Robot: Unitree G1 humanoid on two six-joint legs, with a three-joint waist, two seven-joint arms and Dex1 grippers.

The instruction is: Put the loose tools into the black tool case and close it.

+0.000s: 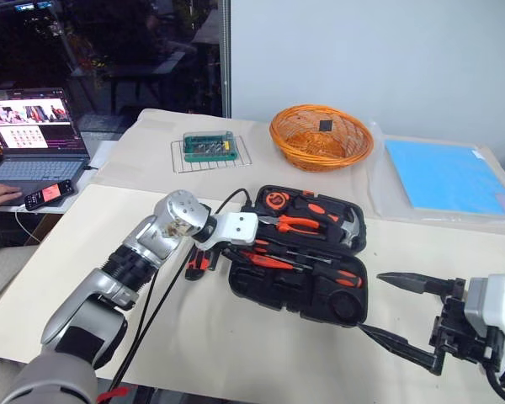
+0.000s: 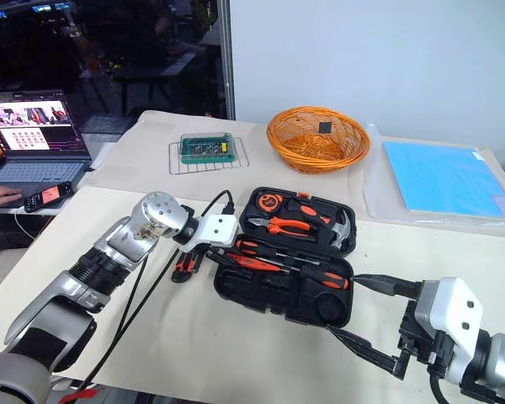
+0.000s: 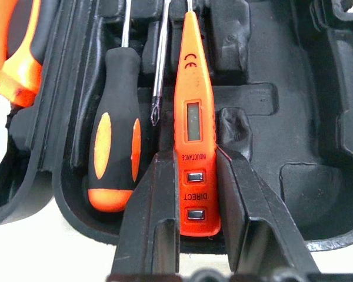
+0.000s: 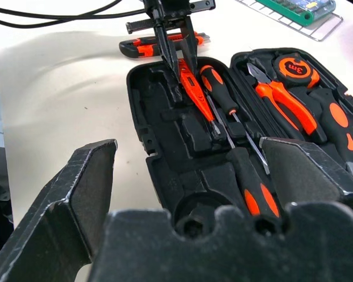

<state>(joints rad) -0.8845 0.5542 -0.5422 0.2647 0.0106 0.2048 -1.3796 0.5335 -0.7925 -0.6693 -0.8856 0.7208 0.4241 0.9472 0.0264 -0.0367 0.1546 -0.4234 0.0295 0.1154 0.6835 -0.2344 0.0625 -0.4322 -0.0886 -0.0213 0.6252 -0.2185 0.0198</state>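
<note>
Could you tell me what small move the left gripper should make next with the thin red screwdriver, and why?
Probably ease it down and let go: the left gripper is shut on the thin red screwdriver, which already lies along a slot of the open black tool case, beside a black-and-orange screwdriver.

- On the thin red screwdriver I read a "CE" mark near its tip end, above a small grey display window.
- Lower on the same body, I make out "INDUCTANCE" over one metal button and "DIRECT" over the next, printed upside down to the left wrist camera.
- The tape measure in the black tool case carries a printed figure.
</note>
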